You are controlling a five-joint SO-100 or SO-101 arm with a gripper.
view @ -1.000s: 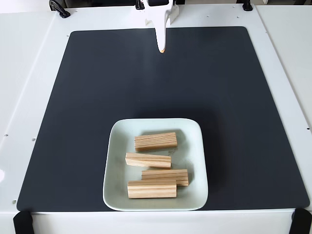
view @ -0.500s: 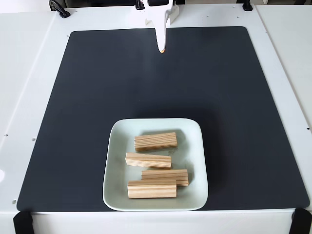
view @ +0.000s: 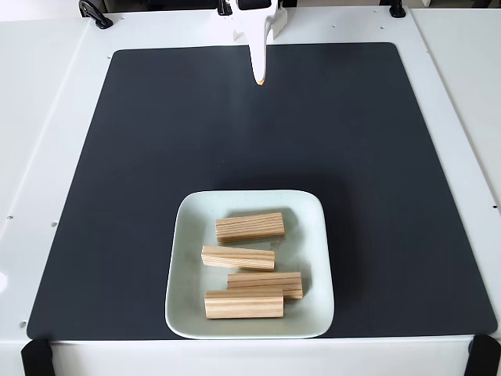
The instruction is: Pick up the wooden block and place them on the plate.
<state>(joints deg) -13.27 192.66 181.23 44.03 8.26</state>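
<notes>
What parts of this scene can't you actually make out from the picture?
- Tool: the fixed view's top edge cuts off the arm; open or shut is unclear.
- Plate: four wooden blocks hide much of its floor.
- Table corners: black clamps run off the bottom edge.

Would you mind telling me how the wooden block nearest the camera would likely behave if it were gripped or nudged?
The nearest wooden block looks rigid, with flat faces, so it should slide rather than roll. Being small and pine-like, it is probably light. It touches a neighbouring block on the plate, so nudging may shift both.
</notes>
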